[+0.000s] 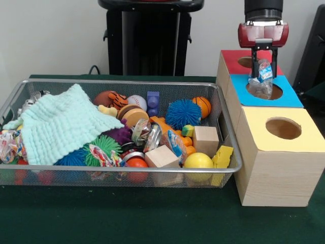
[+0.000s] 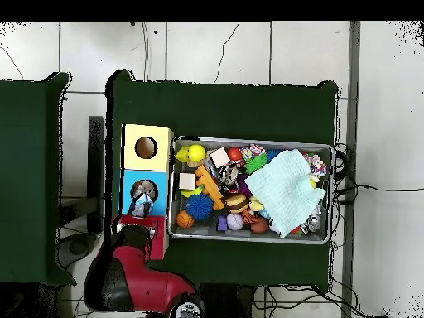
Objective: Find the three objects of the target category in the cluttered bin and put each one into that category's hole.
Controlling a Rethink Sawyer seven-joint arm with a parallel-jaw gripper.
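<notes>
Silver wire mesh bin (image 1: 229, 133) sits on the dark green bench (image 1: 117, 218), packed with clutter. At its left end, a pale mint knitted cloth (image 1: 58, 124) drapes over a multicoloured knotted rope toy (image 1: 11, 145). Right of the cloth: green spiky rubber ball (image 1: 99, 148), small white baseball (image 1: 137, 102), purple plastic block (image 1: 153, 101), blue spiky rubber ball (image 1: 182, 113), small orange basketball (image 1: 202, 106). Near the front wall: two plain wooden cubes (image 1: 161, 156), a smooth yellow ball (image 1: 198, 160), a yellow foam piece (image 1: 222, 156).

Just right of the bin, touching it, stands a long wooden sorting box (image 1: 277, 175) with three round holes: yellow panel (image 1: 259, 122) nearest, blue panel (image 1: 292, 96) in the middle, red panel (image 1: 231, 58) farthest.

Red and black gripper (image 1: 263, 73) hangs above the blue panel, fingers clamped on a crumpled clear plastic bottle with a blue label (image 1: 262, 81). The bottle dangles upright, its lower end at the blue hole's rim; cannot tell if it touches. Overhead view puts the bottle (image 2: 142, 196) right over the blue hole.
</notes>
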